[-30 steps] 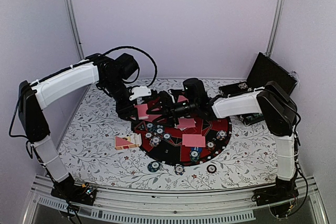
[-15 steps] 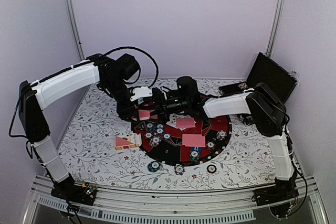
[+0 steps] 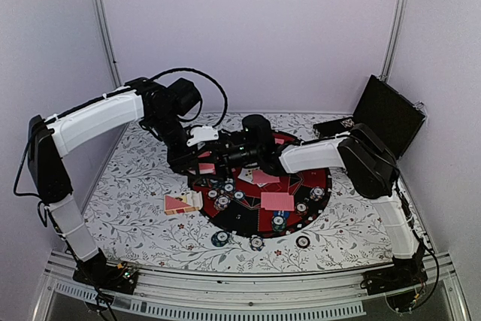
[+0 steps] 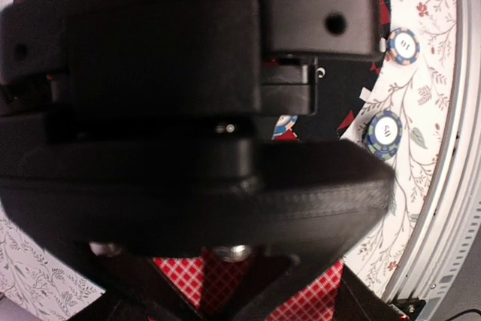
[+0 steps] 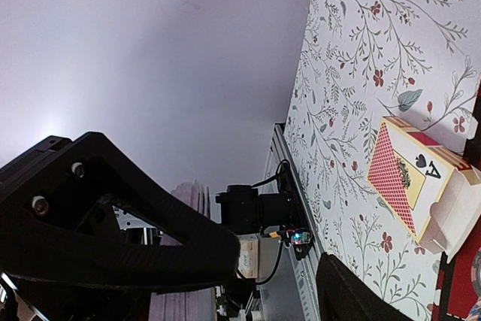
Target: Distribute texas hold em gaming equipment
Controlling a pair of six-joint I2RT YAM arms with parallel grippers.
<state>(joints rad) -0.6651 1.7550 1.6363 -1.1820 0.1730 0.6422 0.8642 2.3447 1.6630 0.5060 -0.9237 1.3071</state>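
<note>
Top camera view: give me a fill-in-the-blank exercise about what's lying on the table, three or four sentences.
1. The card box shows an ace of ____.
2. From above, that box lies on the floral cloth, to the ____ of the round mat.
3. The large pink card lies face ____ on the mat.
4. The black case at the right rear stands ____.
Missing words: spades; left; down; open.

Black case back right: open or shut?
Open. In the top view the black case has its lid raised, leaning toward the right wall, while its lower half lies flat. Contents too small to tell.
</note>
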